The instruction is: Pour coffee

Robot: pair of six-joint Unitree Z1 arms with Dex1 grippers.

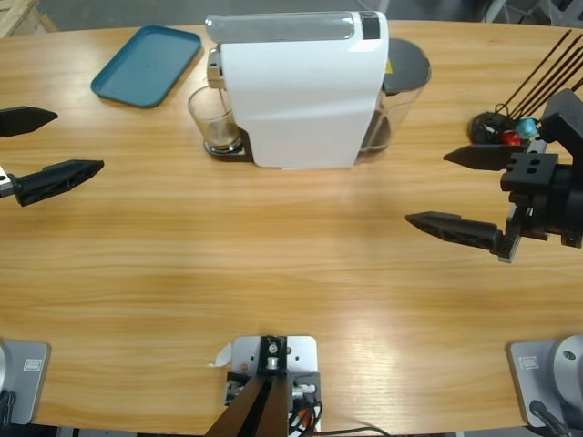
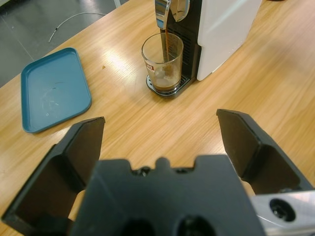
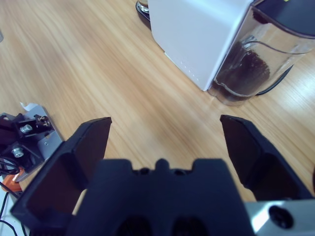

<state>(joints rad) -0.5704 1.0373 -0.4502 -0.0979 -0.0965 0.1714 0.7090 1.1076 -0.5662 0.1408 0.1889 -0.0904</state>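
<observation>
1. At the far left the left gripper (image 1: pixel 50 150) hovers over the pale, grainy wooden worktop (image 1: pixel 273 264), its two matte black, pointed fingers (image 1: pixel 59 177) spread wide with nothing between them.
2. Beyond it lies a flat teal tray (image 1: pixel 146 64) with rounded corners and a low rim. The left wrist view shows faint scuff marks on its smooth bed.
3. Next comes a small clear glass tumbler (image 1: pixel 211 118), standing upright on the dark drip plate at the machine's front, well apart from both grippers.
4. The coffee (image 2: pixel 166 84) sits as a thin amber-brown layer at the bottom of the tumbler. The left wrist view shows a narrow dark stream falling into it from the shiny metal spout (image 2: pixel 167 10).
5. The coffee machine (image 1: pixel 301 91) is a big, boxy, glossy white block with a silver top strip.
6. Behind it, a smoky translucent plastic tank (image 3: pixel 256 59) with a dark lid touches its back. The right wrist view shows dark contents through the curved wall.
7. At the right, the right gripper (image 1: pixel 455 191) holds its black fingers (image 1: pixel 455 229) wide apart, empty, above bare wood.
8. Just beyond it, red and blue capsules (image 1: pixel 516 137) sit by thin dark rods (image 1: pixel 547 68).
</observation>
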